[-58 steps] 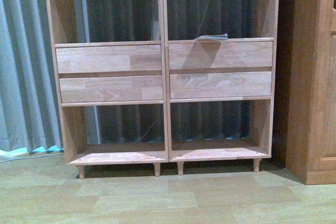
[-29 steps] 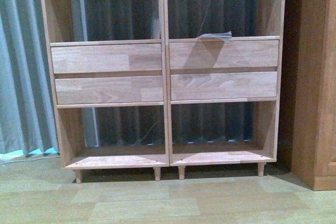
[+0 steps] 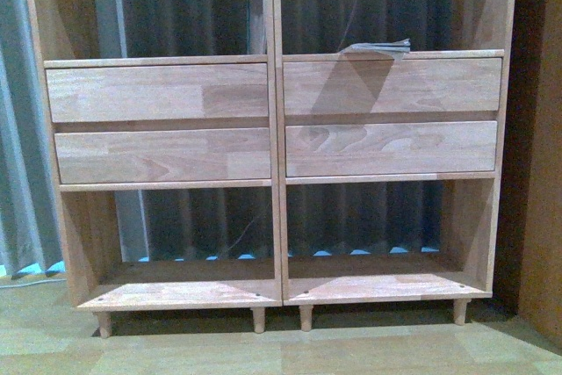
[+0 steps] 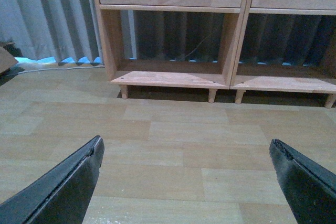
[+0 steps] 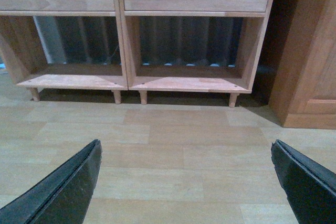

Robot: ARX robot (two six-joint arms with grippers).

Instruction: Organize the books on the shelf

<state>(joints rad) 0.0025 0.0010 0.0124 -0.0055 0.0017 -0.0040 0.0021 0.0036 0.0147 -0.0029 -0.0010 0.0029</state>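
The light-wood shelf fills the front view, with four drawer fronts and open compartments above and below. A thin pale book lies flat on top of the upper right drawer, its edge overhanging. No teal book shows. The shelf's bottom compartments also show in the left wrist view and the right wrist view. My left gripper is open and empty above the floor. My right gripper is open and empty above the floor. Neither arm shows in the front view.
A darker wooden cabinet stands right of the shelf, its edge also in the front view. Grey curtains hang behind and left. A white cable lies on the wood floor by the curtain.
The front view has closed in on the shelf: it looks larger, its top shelf has gone out of frame, and less of the darker cabinet shows.
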